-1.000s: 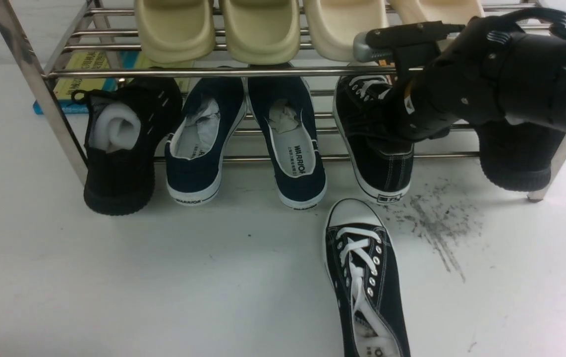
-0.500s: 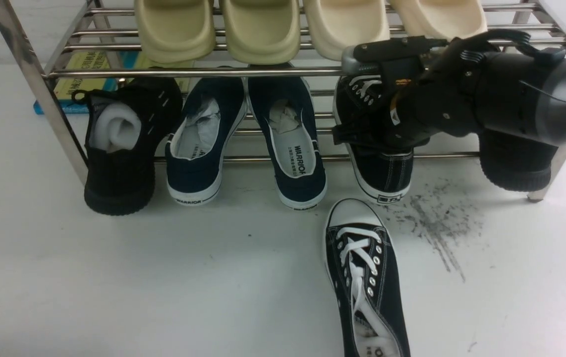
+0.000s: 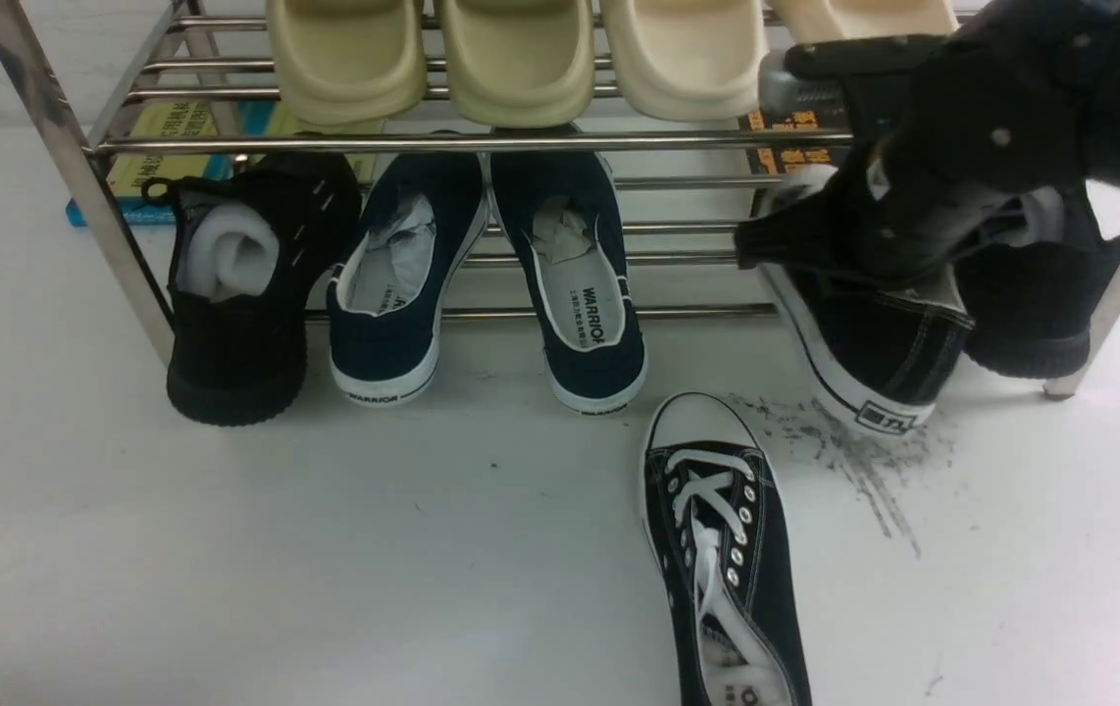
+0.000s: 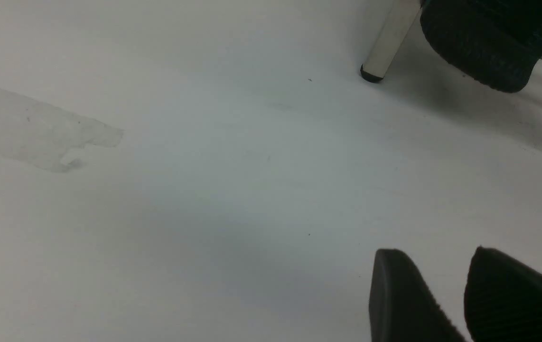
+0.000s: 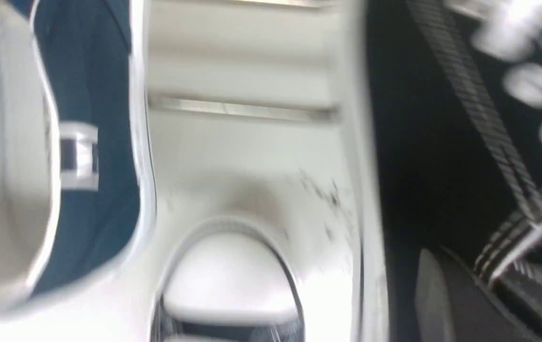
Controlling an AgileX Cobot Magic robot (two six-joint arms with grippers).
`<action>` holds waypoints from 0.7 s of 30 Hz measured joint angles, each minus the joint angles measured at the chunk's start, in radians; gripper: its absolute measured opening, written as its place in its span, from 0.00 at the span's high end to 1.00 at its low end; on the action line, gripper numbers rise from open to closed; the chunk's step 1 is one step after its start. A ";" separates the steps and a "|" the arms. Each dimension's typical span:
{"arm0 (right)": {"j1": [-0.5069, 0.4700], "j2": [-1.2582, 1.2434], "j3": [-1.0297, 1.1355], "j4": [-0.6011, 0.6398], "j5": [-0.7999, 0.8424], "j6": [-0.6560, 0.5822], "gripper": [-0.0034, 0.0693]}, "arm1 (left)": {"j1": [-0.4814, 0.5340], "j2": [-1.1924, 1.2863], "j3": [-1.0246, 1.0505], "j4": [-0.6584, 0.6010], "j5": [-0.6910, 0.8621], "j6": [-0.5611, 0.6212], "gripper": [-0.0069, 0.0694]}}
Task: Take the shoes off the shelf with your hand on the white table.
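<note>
One black lace-up sneaker (image 3: 722,549) lies on the bench (image 3: 325,549), toe toward the shelf (image 3: 423,143); its mate (image 3: 879,348) tilts heel-outward in the right hand (image 3: 815,240).

In the front view the right gripper (image 3: 820,240) covers most of the held sneaker (image 3: 874,353), hiding its laces and opening. The second sneaker (image 3: 722,549) loses its heel to the bottom edge. The right wrist view is motion-blurred. The left gripper (image 4: 437,251) shows only cropped fingertips.

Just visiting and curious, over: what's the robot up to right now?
Right gripper shut on second sneaker, heel past shelf. First sneaker on white table, nearby. Left gripper open.
</note>
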 joint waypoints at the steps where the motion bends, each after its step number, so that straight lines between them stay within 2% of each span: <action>1: 0.000 -0.011 0.000 0.009 0.012 -0.009 0.95 | 0.000 0.000 0.000 0.000 0.000 0.000 0.60; 11: -0.001 -0.196 0.000 0.278 0.227 -0.219 0.95 | 0.000 0.000 0.000 0.000 0.000 0.000 0.60; 15: 0.014 -0.247 0.000 0.339 0.316 -0.251 0.95 | 0.000 0.000 0.000 0.000 0.000 0.000 0.60; 19: 0.095 -0.309 0.001 0.341 0.343 -0.238 0.95 | 0.000 0.000 0.000 0.000 0.000 0.000 0.60; 21: 0.183 -0.343 0.001 0.333 0.343 -0.194 0.95 | 0.000 0.000 0.000 0.000 0.000 0.000 0.60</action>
